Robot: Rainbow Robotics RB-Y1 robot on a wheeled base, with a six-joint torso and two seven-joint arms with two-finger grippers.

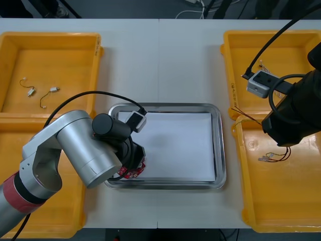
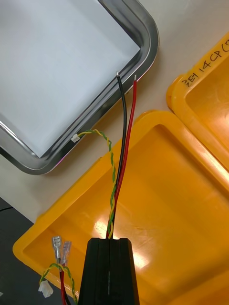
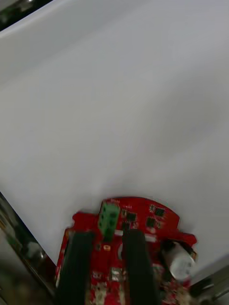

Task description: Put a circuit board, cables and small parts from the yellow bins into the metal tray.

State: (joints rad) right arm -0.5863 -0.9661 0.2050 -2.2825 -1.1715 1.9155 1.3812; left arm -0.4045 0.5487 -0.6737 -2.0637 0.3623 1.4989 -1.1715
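Observation:
My left gripper is letting go of a round red circuit board, a green connector just ahead of its fingertips. The board rests low over the white inside of the metal tray, at its near-left corner. My right gripper is shut on a bundle of cables: one red, one black, one twisted yellow and green. It hangs above the near right yellow bin, and the cable ends reach toward the tray's rim. In the front view these cables stick out from under the right arm.
The other ends of the held cables, with small connectors, hang over the near right bin. Two small metal parts with wire tails lie in the far left bin. The far right bin sits behind the right arm.

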